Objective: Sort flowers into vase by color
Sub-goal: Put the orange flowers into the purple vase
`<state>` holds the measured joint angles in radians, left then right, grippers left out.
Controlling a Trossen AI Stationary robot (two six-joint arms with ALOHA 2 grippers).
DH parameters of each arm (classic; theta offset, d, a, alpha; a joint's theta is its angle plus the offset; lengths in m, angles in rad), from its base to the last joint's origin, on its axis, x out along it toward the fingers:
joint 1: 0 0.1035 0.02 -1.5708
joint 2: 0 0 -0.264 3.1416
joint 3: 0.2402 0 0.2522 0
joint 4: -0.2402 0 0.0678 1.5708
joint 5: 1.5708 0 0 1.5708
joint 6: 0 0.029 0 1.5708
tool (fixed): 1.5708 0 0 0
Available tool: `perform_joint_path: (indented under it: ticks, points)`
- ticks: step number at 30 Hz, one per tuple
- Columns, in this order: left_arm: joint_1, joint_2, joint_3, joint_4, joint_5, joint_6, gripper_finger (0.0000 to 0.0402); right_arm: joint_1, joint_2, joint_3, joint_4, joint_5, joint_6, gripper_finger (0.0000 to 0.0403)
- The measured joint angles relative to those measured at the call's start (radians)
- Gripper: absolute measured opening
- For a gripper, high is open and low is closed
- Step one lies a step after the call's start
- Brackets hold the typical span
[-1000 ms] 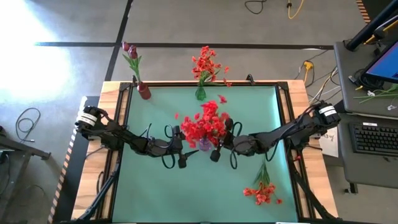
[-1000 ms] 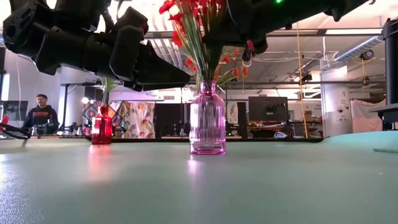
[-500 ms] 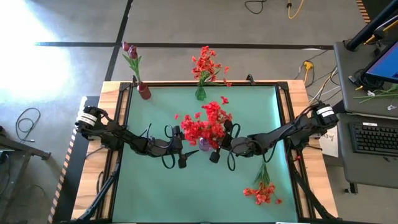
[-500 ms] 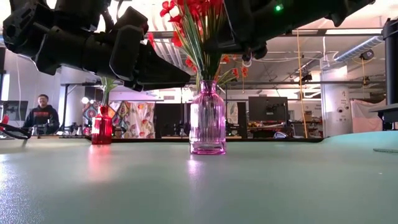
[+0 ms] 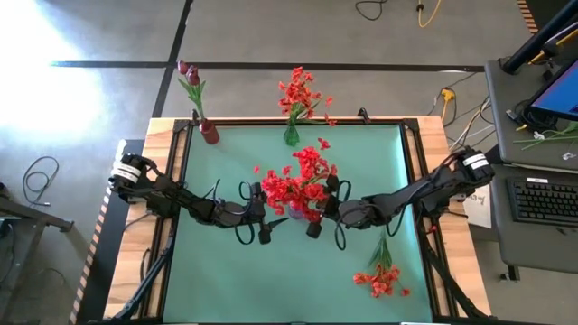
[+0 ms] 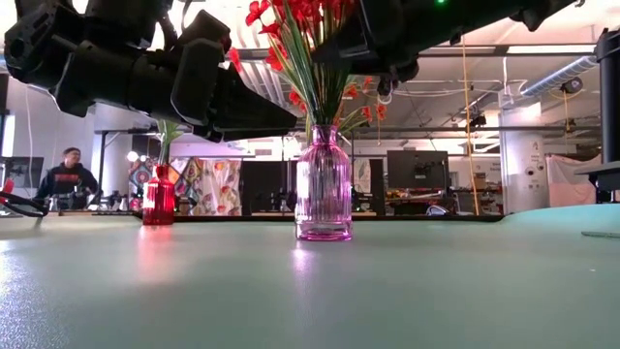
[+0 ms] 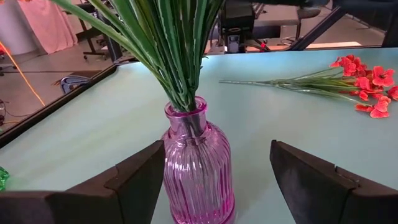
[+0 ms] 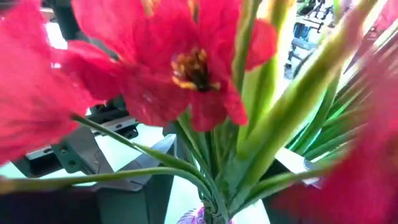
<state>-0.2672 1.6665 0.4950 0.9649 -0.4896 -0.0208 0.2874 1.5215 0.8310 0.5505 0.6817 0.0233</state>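
Observation:
A ribbed pink glass vase (image 7: 198, 168) stands on its base at the table's middle (image 5: 296, 213) and holds a bunch of red flowers (image 5: 302, 181) on green stems (image 7: 168, 50). My left gripper (image 7: 214, 149) is open and level with the vase, one finger on each side of its body; whether either touches it does not show. My right gripper (image 5: 323, 208) is at the vase's right side, up among the stems and blooms (image 8: 186, 68). One orange-red spray (image 5: 379, 271) lies flat near the table's right near corner.
A red vase (image 5: 209, 134) with dark magenta buds (image 5: 188, 77) and a green vase (image 5: 291, 135) with orange-red blooms (image 5: 302, 95) stand at the far edge. A desk with a keyboard (image 5: 542, 199) is to the right. A person (image 6: 70, 179) sits beyond the table.
My right gripper has shifted slightly above the pink vase, dipping a little and coming back up. The red blooms in the vase have swayed with it. The vase and my left gripper have stayed where they were.

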Motion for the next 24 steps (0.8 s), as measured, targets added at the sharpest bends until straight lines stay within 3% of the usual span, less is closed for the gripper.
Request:
perform_joint_path:
  ticks: [11,24]
  points:
    - [0.000,-0.017,0.000,-0.005,0.000,-0.011,0.0275,0.006,-0.026,-0.001,-0.054,-0.001,0.029,0.0252]
    - [-0.001,-0.095,0.000,-0.128,-0.025,-0.025,0.0275,0.016,-0.117,-0.001,-0.209,-0.031,0.121,0.0260]
